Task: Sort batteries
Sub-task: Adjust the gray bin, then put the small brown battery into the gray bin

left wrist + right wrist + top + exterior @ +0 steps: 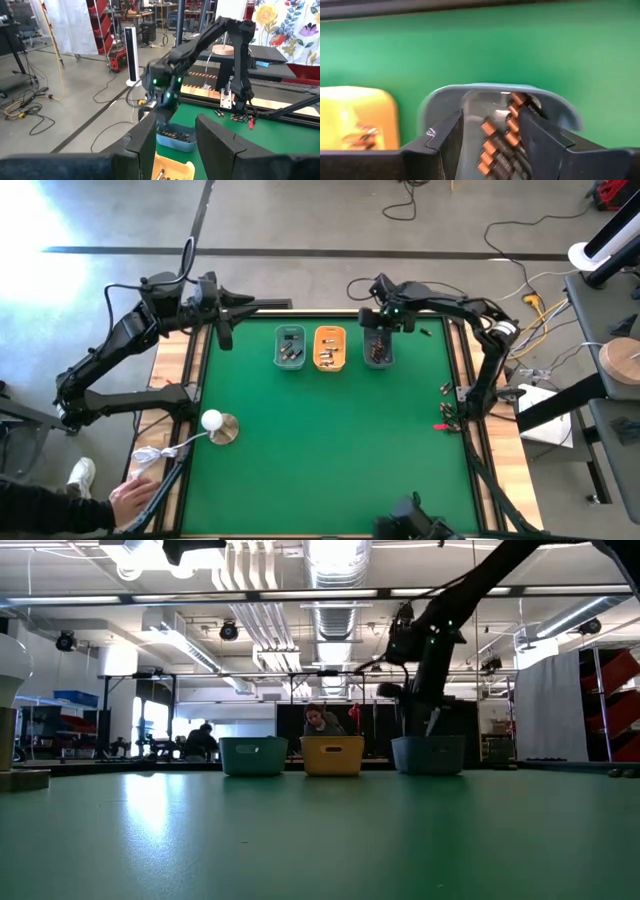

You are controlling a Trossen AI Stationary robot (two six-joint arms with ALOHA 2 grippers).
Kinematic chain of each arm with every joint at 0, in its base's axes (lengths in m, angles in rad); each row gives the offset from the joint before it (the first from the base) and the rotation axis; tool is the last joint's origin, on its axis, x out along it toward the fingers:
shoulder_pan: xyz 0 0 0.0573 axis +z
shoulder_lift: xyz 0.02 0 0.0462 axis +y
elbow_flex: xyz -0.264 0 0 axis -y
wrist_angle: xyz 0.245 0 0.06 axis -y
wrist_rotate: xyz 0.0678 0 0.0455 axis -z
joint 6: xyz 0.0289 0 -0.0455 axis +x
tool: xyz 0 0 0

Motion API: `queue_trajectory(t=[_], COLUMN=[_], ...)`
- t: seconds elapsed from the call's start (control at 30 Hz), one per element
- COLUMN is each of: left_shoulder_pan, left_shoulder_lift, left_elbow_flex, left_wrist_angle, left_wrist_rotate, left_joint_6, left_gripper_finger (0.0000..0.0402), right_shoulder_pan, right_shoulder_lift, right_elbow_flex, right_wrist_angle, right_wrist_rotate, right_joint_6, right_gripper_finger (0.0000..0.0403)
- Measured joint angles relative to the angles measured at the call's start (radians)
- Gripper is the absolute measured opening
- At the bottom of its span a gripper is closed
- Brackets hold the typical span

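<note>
The bench [330,440] is covered in a matt green mat that looks like felt, with a soft sheen in the low view; its border [505,490] is pale wood with visible grain. The 3 trays look like smooth moulded plastic: 2 blue-grey [290,348] [378,348] and 1 orange [329,348]. The batteries [500,145] have dark wrappers and coppery metallic ends (slightly glossy). The right gripper's fingers [445,145] are matt black, plastic-like, as are the left gripper's fingers [145,145]. The white ball [211,419] looks smooth, on a dull metallic round base [226,430].
</note>
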Motion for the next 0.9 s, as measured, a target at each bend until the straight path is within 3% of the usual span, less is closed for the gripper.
queue_trajectory(t=[0.1,0.23,0.37,0.63,0.77,0.9], left_shoulder_pan=[0.000,0.000,0.000,0.000,0.000,0.000], left_shoulder_lift=[0.000,0.000,0.000,-0.017,-0.058,-0.110], left_elbow_flex=[0.000,0.000,0.000,-0.001,-0.001,-0.001], left_wrist_angle=[-0.007,-0.007,-0.007,-0.052,-0.113,-0.126], left_wrist_rotate=[0.000,0.000,0.000,-0.001,-0.001,-0.001], left_joint_6=[0.000,0.006,0.018,0.033,0.066,0.080], left_gripper_finger=[0.0117,0.0117,0.0117,0.0117,0.0117,0.0117], right_shoulder_pan=[0.003,-0.030,-0.102,-0.129,-0.137,-0.161], right_shoulder_lift=[-0.038,-0.070,-0.076,-0.078,-0.075,-0.053], right_elbow_flex=[0.050,0.115,0.114,0.024,-0.026,-0.072], right_wrist_angle=[-0.074,-0.216,-0.233,-0.202,-0.202,-0.201], right_wrist_rotate=[0.046,0.202,0.233,0.529,0.545,0.487], right_joint_6=[-0.054,-0.101,-0.035,0.496,0.799,0.947], right_gripper_finger=[0.0186,0.0191,0.0188,0.0170,0.0165,0.0160])
